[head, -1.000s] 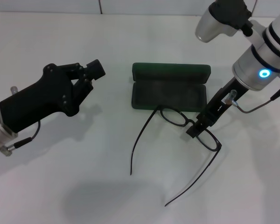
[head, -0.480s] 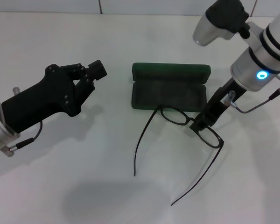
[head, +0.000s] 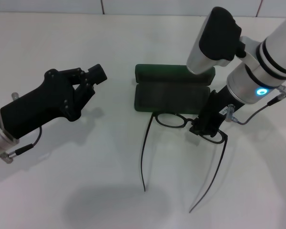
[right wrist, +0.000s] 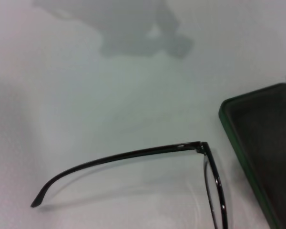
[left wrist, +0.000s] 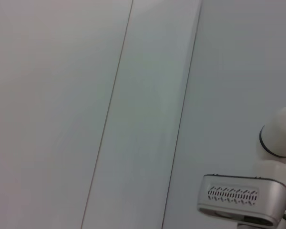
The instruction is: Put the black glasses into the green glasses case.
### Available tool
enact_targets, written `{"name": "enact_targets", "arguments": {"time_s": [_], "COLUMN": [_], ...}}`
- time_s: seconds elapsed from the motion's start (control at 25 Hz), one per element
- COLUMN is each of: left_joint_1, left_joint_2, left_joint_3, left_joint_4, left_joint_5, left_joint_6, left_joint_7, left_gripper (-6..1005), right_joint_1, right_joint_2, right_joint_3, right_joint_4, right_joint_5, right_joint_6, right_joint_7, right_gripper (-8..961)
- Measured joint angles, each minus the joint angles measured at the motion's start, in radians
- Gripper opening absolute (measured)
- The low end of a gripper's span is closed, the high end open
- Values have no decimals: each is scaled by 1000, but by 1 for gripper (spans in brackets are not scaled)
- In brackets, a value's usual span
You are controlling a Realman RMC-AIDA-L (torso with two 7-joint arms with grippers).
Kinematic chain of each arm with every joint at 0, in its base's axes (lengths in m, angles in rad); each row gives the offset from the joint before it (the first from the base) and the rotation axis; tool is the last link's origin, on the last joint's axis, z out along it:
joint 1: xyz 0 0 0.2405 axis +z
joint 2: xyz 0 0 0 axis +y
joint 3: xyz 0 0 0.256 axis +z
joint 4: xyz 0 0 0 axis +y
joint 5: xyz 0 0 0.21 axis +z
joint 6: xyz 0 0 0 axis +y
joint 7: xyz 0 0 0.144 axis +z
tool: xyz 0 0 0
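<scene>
The green glasses case (head: 174, 93) lies open at the table's middle, lid up at the back, dark inside; a corner of it shows in the right wrist view (right wrist: 257, 138). The black glasses (head: 170, 119) lie just in front of the case, lenses along its front edge, both temple arms stretching toward the table's front. One temple arm and a lens rim show in the right wrist view (right wrist: 128, 155). My right gripper (head: 207, 127) is closing on the glasses at the right lens. My left gripper (head: 96, 74) hovers to the left of the case, shut and empty.
White table (head: 62, 191) all around. A tiled wall (head: 100, 5) runs along the back. The left wrist view shows only the wall and part of my right arm (left wrist: 243, 205).
My right gripper has turned with the glasses. The front now lies along the case's edge and the temple arms point more toward the table's front. The left arm barely moved.
</scene>
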Motion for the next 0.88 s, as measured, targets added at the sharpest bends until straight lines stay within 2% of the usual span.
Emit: {"name": "enact_targets", "arguments": {"time_s": [0.2, 0.32, 0.48, 0.56, 0.76, 0.88], "left_joint_1": [-2, -2, -1, -6, -51, -89], "left_joint_2": [0, 0, 2, 4, 10, 2], "left_joint_3": [-1, -1, -1, -1, 3, 7], "left_joint_4": [0, 0, 0, 1, 1, 1], "left_joint_5": [0, 0, -6, -9, -7, -3], "left_joint_6": [5, 8, 36, 72, 211, 285], "left_joint_7": [0, -2, -7, -8, -13, -21], "left_gripper": [28, 28, 27, 27, 27, 27], "right_joint_1": [-78, -171, -311, -359, -426, -436], "right_joint_2": [0, -4, -5, -3, -2, -3], "right_joint_3": [5, 37, 161, 237, 402, 462], "right_joint_4": [-87, -175, -265, -278, -244, -201], "right_joint_5": [13, 71, 218, 299, 436, 471], "right_joint_6": [-1, -1, -39, -76, -176, -206], "right_joint_7": [-59, -150, -343, -431, -592, -629], "right_gripper": [105, 105, 105, 105, 105, 105]}}
